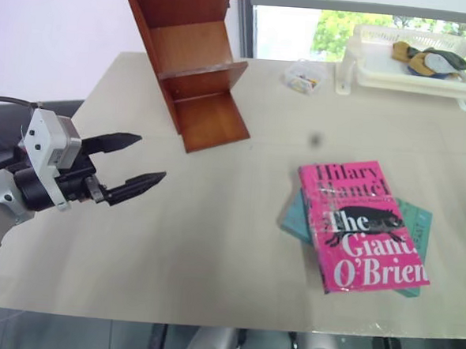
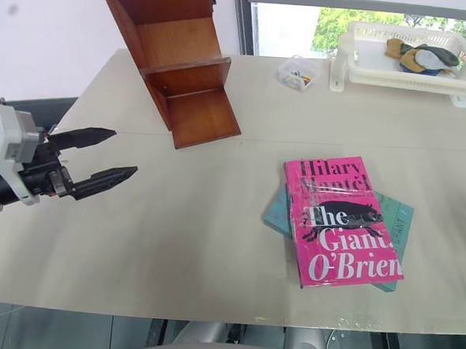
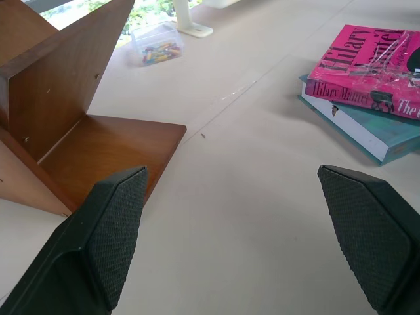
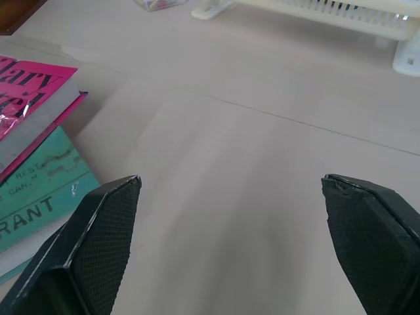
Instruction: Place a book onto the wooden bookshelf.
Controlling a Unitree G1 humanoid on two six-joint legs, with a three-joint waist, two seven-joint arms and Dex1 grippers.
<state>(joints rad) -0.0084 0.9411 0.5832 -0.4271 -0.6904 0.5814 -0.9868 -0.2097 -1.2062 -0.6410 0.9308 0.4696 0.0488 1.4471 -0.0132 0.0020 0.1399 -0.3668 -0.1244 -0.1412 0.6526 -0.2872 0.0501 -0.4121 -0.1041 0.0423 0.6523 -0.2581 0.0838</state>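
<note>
Right of the spread, empty left claw, well apart, pink book lies untouched on desk; wooden bookshelf beyond claw. Right claw spread too. Nothing done.

The wooden bookshelf is cut off by the top edge, so its upper shelves are hidden. The pink book covers most of the teal book. The contents of the small clear box look like small colourful sticks.

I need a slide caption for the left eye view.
Open left hand hovers beside reddish-brown wooden bookshelf; glossy pink paperback lies on teal book.
</note>
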